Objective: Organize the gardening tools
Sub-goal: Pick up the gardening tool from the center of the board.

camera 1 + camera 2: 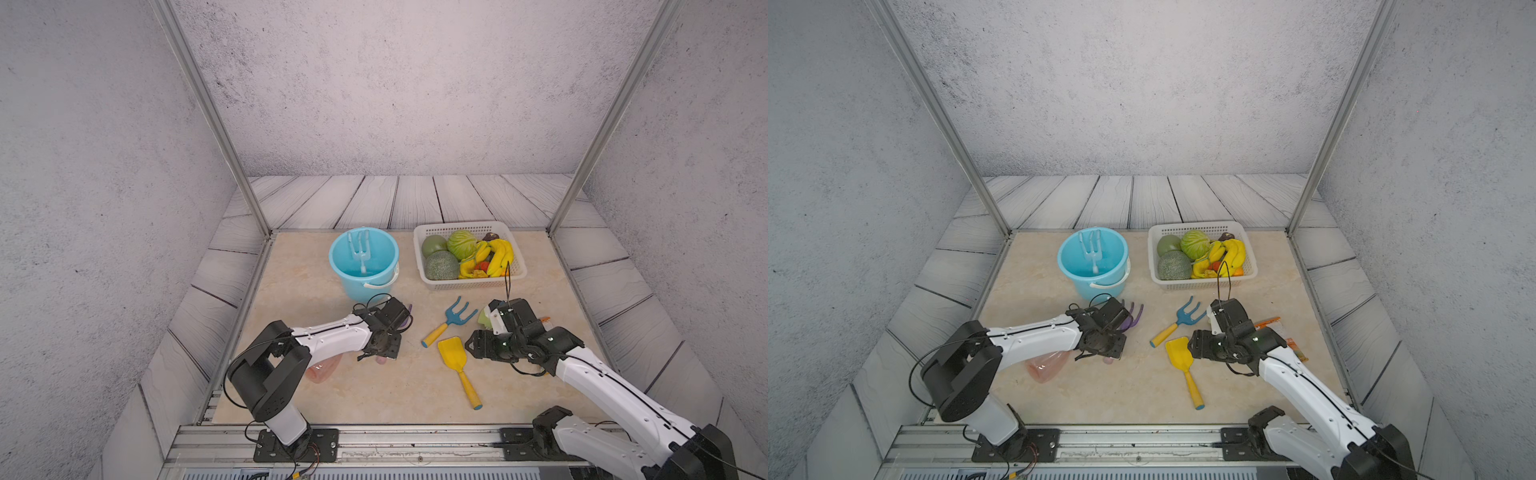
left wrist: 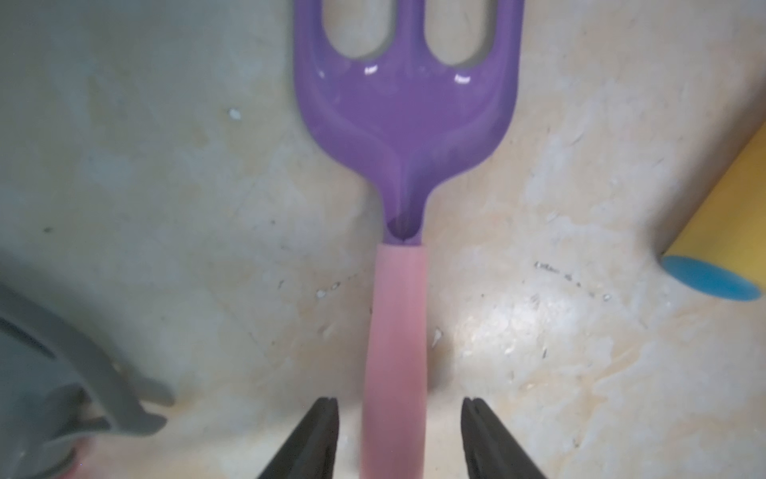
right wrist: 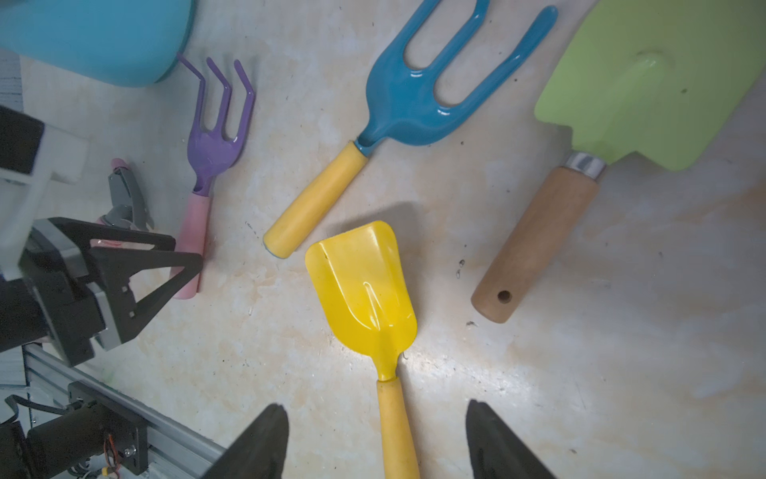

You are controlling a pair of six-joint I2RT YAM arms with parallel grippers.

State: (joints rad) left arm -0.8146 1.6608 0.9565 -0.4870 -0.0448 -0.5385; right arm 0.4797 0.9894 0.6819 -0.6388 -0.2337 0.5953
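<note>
My left gripper point(image 2: 400, 402) has its jaws apart, astride the pink handle of the purple fork point(image 2: 408, 116) with a gap on each side, so it grips nothing. That fork lies flat on the table point(image 1: 374, 395) at 6 o'clock from the bucket point(image 1: 376, 286), with its prongs towards 1 o'clock.

My right gripper point(image 3: 375, 408) hovers wide open just to the right of the shovel's blade and does not touch it. In both top views the shovel's blade points to 11 o'clock and its handle to 5. The blue fork point(image 3: 410, 103) lies just at 12 o'clock from the blade. The trowel point(image 3: 646, 79) is at 3 o'clock from that fork, mostly hidden under my right wrist in the top views.

The light-blue fork point(image 1: 360, 249) stands in the bucket, at 11 o'clock on the table. The spray bottle point(image 1: 322, 370) lies at 8 o'clock, partly under my left arm. The basket point(image 1: 419, 266) of fruit sits at 1 o'clock
</note>
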